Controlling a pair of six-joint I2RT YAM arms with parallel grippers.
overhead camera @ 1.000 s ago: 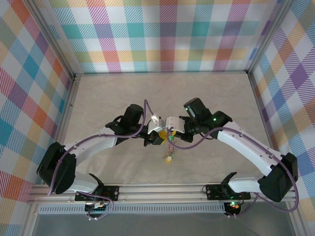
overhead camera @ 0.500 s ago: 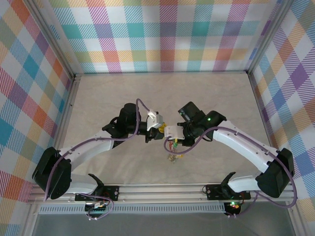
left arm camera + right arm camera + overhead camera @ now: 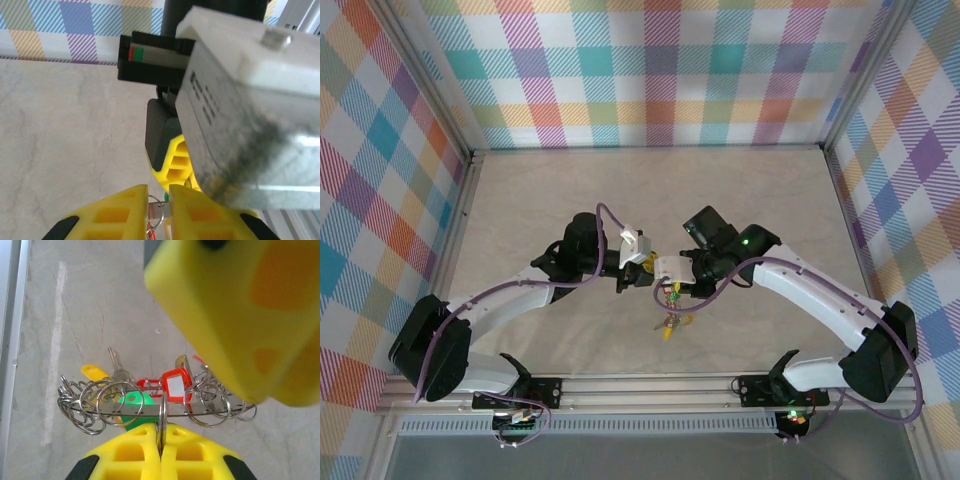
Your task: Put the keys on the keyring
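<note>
right wrist view, nearest, at 6 o'clock: right gripper [image 3: 161, 432], yellow pads pressed flat together, pinching a thin wire loop of the keyring [image 3: 150, 413]. at 1 to 2 o'clock, very close to the lens and blurred, a big yellow finger block [image 3: 235, 315]. just beyond the pads, a flat grey metal bar seen nearly edge-on, running 9 to 3 o'clock, strung with many small split rings [image 3: 82, 407]. hanging off those, the keys [image 3: 114, 364]: one silver blade pointing to 12, a yellow tag [image 3: 94, 371] at 10 o'clock of the pads, a green tag [image 3: 132, 400] right behind the bar, a red-framed tag [image 3: 173, 383] at 12. farthest back, marbled beige tabletop [image 3: 75, 315].

left wrist view, nearest, at 6 o'clock: left gripper [image 3: 159, 202], yellow fingers set narrow, a flat silver metal piece [image 3: 158, 211] and a small ring seen through the open slot, beyond the fingers, not gripped; key or keyring bar, cannot tell. just past, at 3 o'clock, the right gripper's grey-white body and one of its yellow fingers, close against the left fingertips. beyond, tabletop, then plaid wall [image 3: 60, 25] at 11 o'clock.

top view, near edge first: arm bases [image 3: 530, 385] at 6 o'clock, both arms bowed outward and meeting mid-table, fingertips just beside each other. keyring bunch directly at 6 o'clock of the right gripper, a yellow tag lowest. plaid walls on three sides, farthest at 12.
</note>
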